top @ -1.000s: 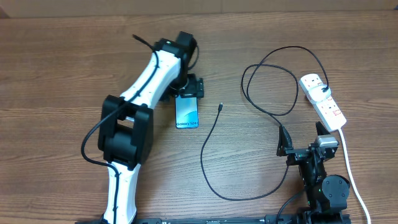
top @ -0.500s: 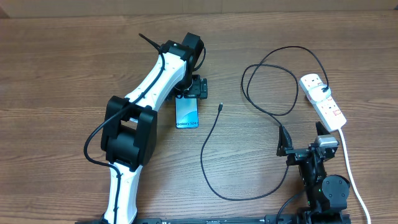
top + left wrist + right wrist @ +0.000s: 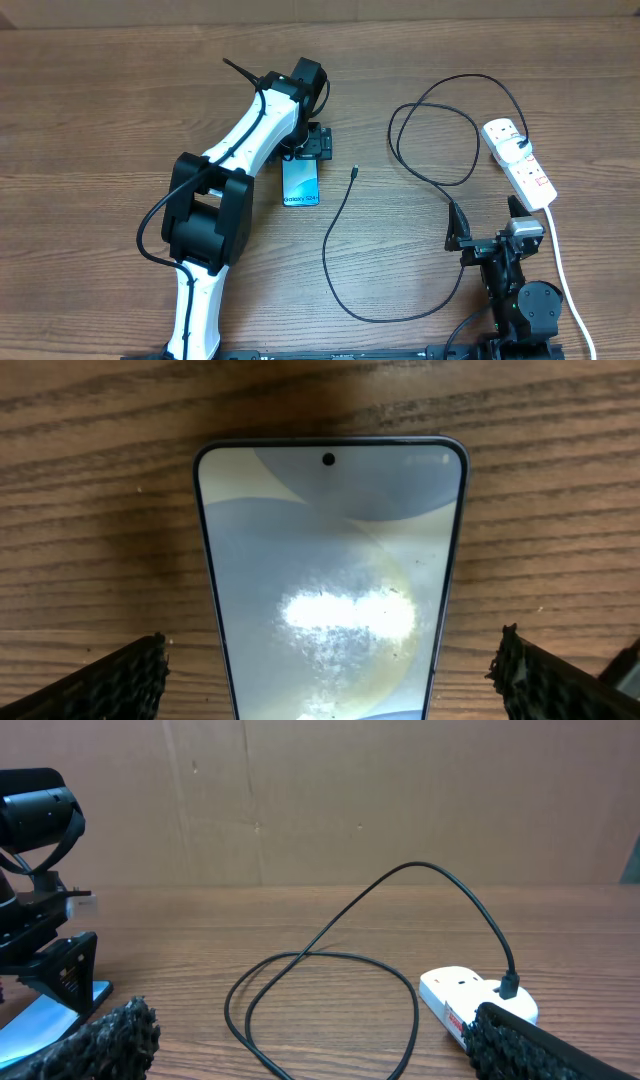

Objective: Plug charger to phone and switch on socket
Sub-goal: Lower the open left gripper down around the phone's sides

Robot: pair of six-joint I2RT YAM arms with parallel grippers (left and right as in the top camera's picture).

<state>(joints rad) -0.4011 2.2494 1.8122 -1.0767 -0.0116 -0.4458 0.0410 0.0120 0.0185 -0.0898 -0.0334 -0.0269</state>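
Observation:
The phone [image 3: 300,184] lies flat on the wooden table with its light blue screen up. In the left wrist view the phone [image 3: 330,570] fills the middle, its camera end away from me. My left gripper [image 3: 311,143] hovers over the phone's far end, open, its two fingers [image 3: 110,682] standing outside the phone's long edges. The charger [image 3: 335,230] is a thin black cable whose small tip [image 3: 355,171] lies free to the right of the phone. Its black plug [image 3: 524,143] sits in the white socket [image 3: 521,165]. My right gripper [image 3: 485,222] is open and empty near the front edge.
The cable makes a wide loop [image 3: 320,1000] on the table between the phone and the socket [image 3: 470,995]. A thick white cord [image 3: 562,270] runs from the socket toward the front right. A brown cardboard wall [image 3: 350,800] stands behind the table.
My left arm has shifted slightly to the right above the phone's far end. The right arm, cable and phone have not moved.

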